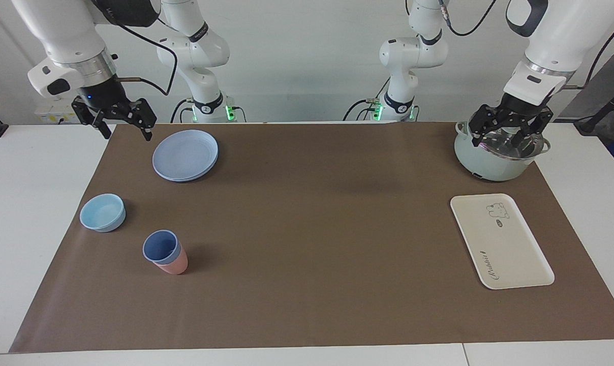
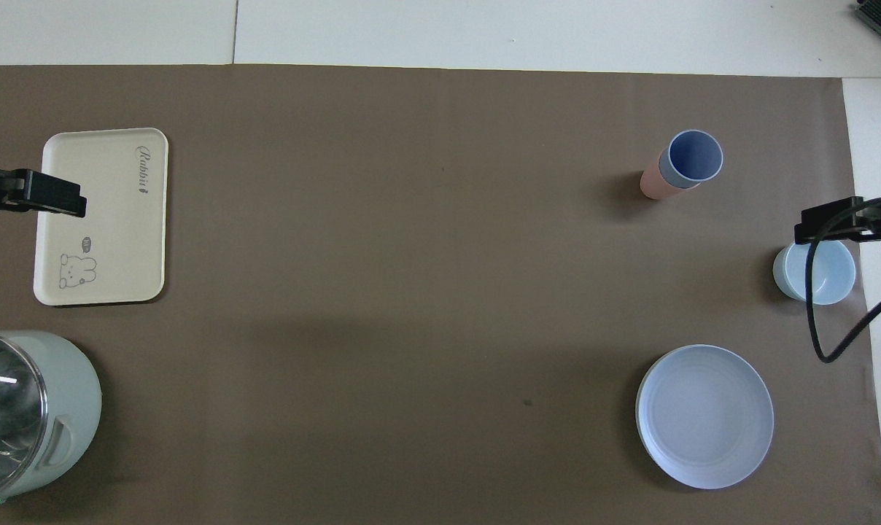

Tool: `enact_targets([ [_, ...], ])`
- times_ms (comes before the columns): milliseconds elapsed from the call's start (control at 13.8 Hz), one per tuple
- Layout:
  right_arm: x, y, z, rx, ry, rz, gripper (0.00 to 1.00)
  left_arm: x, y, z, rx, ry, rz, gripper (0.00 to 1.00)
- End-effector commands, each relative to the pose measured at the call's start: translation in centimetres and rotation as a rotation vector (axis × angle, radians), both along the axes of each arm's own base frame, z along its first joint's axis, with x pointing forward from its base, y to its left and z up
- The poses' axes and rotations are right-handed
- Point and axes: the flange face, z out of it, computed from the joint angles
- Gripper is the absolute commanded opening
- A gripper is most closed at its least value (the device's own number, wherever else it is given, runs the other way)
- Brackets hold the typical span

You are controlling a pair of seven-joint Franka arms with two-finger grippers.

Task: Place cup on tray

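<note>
Cup [image 1: 160,247] sitting nested inside pink cup [image 1: 174,263], toward right arm's end of mat, well apart from tray [image 1: 500,241]. Right gripper [image 1: 123,124] hanging over its end of mat, fingers spread, holding nothing. Left gripper [image 1: 505,133] hovering over tray, fingers spread, holding nothing

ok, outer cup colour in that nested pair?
Pink; the periwinkle-blue cup sits inside it. Facing view.
</note>
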Motion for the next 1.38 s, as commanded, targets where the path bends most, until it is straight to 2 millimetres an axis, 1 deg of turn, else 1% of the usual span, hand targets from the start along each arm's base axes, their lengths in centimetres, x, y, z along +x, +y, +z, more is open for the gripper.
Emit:
enact_targets([
  [0, -0.9, 0.1, 0.2, -0.006, -0.001, -0.005, 1.00, -0.4, 0.0, 0.1, -0.002, 0.001, -0.012, 1.00],
  [145, -0.9, 0.3, 0.1, -0.004, 0.002, -0.011, 1.00, -0.4, 0.0, 0.1, -0.002, -0.001, -0.012, 1.00],
  [290, -1.0, 0.2, -0.4, -0.004, -0.001, 0.003, 1.00, -0.4, 0.0, 0.0, -0.002, 0.001, -0.013, 1.00],
  [363, -1.1, 0.2, -0.6, -0.004, -0.012, 0.048, 1.00, -0.5, 0.0, 0.0, -0.002, 0.004, -0.013, 1.00],
  [435, -1.2, 0.1, -1.0, -0.005, -0.022, 0.137, 1.00, -0.5, 0.0, -0.2, -0.002, 0.007, -0.013, 1.00],
  [580, -1.3, -1.2, -2.5, -0.015, -0.070, 0.312, 1.00, -0.6, 0.0, -0.3, -0.001, 0.010, -0.013, 1.00],
  [725, -1.2, -3.5, -4.5, 0.000, -0.132, 0.467, 1.00, -0.7, 0.0, -0.4, -0.001, 0.010, -0.013, 1.00],
  [798, -0.8, -4.9, -5.7, 0.028, -0.189, 0.529, 1.00, -0.7, 0.0, -0.5, -0.001, 0.011, -0.013, 1.00],
  [870, -0.3, -6.0, -7.5, 0.061, -0.246, 0.586, 1.00, -0.7, 0.0, -0.5, -0.001, 0.011, -0.013, 1.00],
  [943, 0.6, -6.6, -10.5, 0.109, -0.288, 0.647, 1.00, -0.7, 0.0, -0.5, -0.001, 0.013, -0.013, 1.00],
  [1088, 2.4, -7.2, -13.7, 0.132, -0.362, 0.781, 1.00, -0.7, 0.0, -0.7, -0.001, 0.014, -0.013, 1.00],
  [1161, 2.8, -8.6, -15.2, 0.159, -0.403, 0.838, 1.00, -0.7, 0.0, -0.7, -0.001, 0.016, -0.015, 1.00],
  [1306, 4.0, -10.5, -19.7, 0.216, -0.521, 0.943, 1.00, -0.8, 0.0, -0.8, -0.001, 0.018, -0.013, 1.00],
])
